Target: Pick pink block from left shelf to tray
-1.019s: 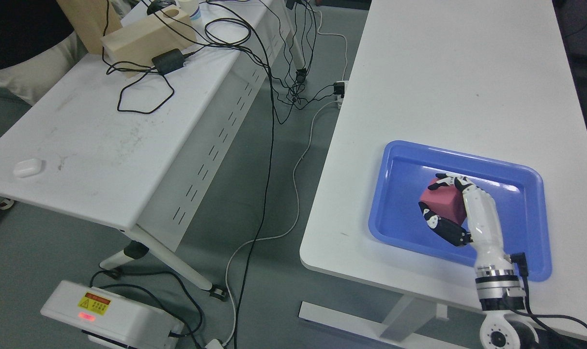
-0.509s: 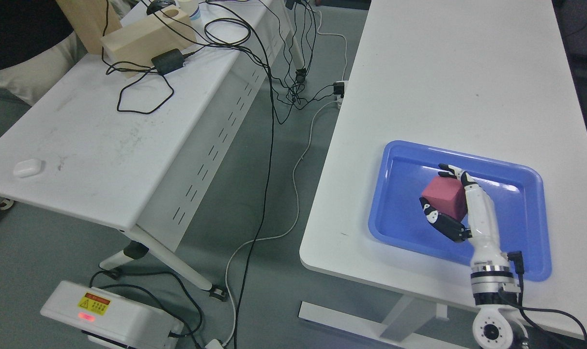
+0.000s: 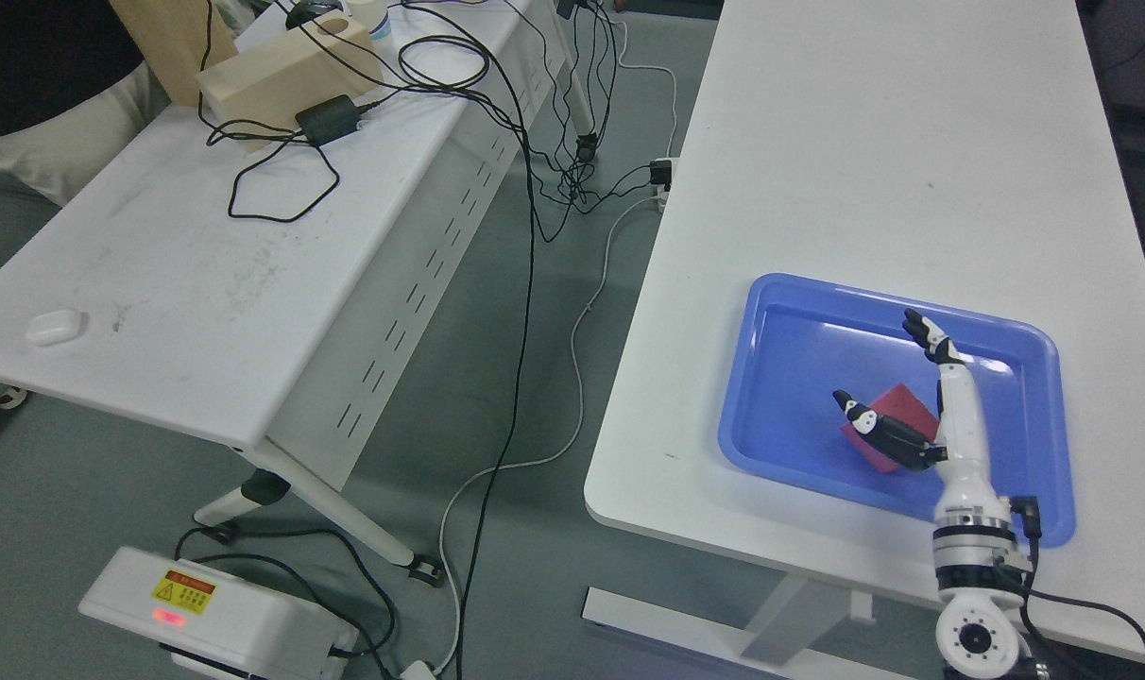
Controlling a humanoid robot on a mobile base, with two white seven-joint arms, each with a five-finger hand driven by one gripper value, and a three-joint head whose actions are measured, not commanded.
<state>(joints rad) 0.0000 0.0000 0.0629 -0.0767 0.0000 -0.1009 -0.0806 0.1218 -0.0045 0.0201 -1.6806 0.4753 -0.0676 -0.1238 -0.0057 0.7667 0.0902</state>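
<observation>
One pink block (image 3: 898, 430), one blue tray (image 3: 790, 321), one robot hand in view, and that's our whole cast for the job. We count two white tables as well: the right table (image 3: 875, 151) carrying the tray, and the left table (image 3: 185, 283) across the gap, with one wooden block (image 3: 284, 71), one black adapter (image 3: 327, 118) in a tangle of cables, and one small white case (image 3: 55, 327) near its front corner. One white box with a yellow warning label (image 3: 209, 614) sits on the floor below.

Now to our right hand (image 3: 913, 406), coming up from the lower right. We see it spread wide, fingers (image 3: 927, 332) stretched up and away, thumb (image 3: 861, 416) angled out to the left. It grips nothing. The thumb crosses in front of the block; whether it actually touches, we can't quite tell from this angle.

And the block itself: a dusty pink-red cube, lying on the tray floor toward the near middle part, partly hidden behind the thumb and palm, looking tilted rather than square to the tray edges.
</observation>
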